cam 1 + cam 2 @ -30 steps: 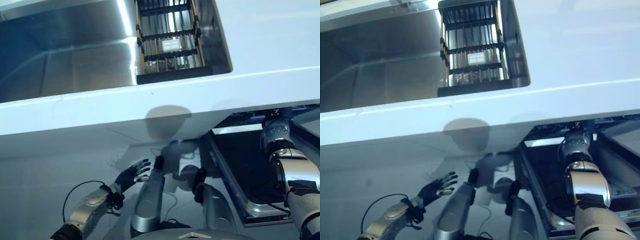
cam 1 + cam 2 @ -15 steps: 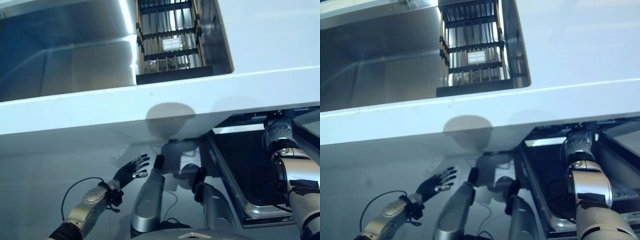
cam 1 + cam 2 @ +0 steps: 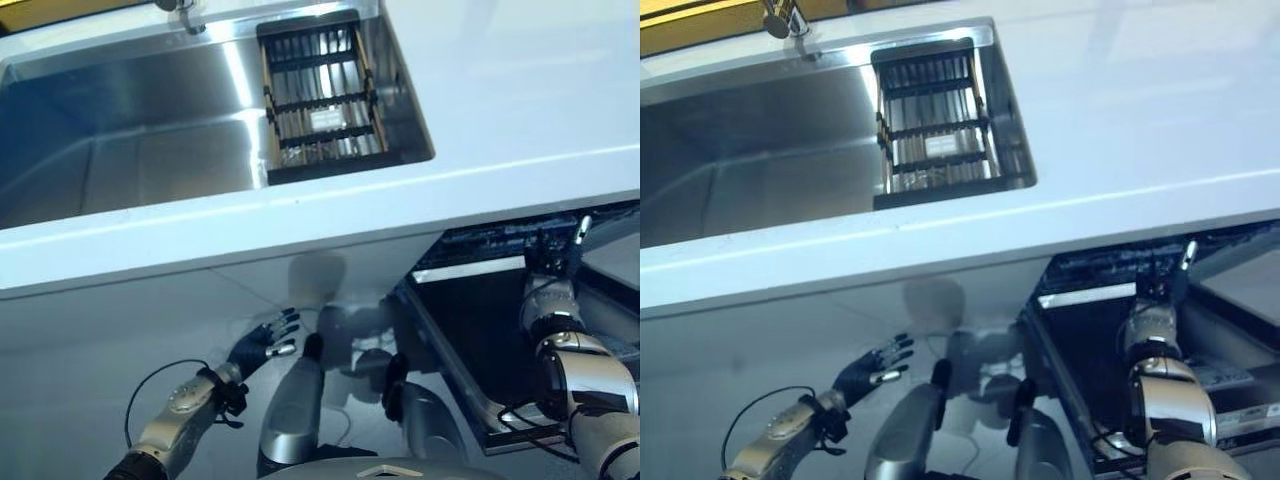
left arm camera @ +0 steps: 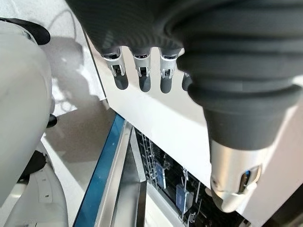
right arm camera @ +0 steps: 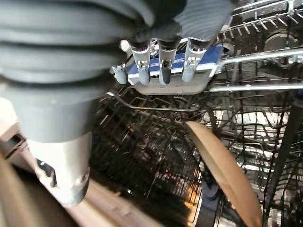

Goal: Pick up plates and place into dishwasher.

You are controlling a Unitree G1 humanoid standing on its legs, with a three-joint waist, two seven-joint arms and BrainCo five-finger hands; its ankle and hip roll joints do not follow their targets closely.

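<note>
A tan plate [image 5: 223,176] stands on edge among the dark wire prongs of the dishwasher rack [image 5: 142,156]. My right hand [image 5: 163,66] reaches into the dishwasher under the counter, above and beside that plate, with its fingers straight and nothing in them. In the eye views this hand [image 3: 1154,284] sits just inside the dishwasher's mouth. My left hand [image 3: 262,345] hangs low before the white cabinet front [image 3: 150,330], fingers spread and holding nothing; its fingers [image 4: 142,75] point along that white panel.
The dishwasher door [image 3: 470,380] lies open at the lower right. Above, a white counter [image 3: 520,110] holds a steel sink [image 3: 130,130] with a black slatted basket [image 3: 320,100] at its right end and a tap [image 3: 180,12] behind.
The whole picture has shifted, so the camera has moved and more of the sink and tap shows. My right hand now shows below the counter edge, inside the dishwasher. The left hand has barely moved.
</note>
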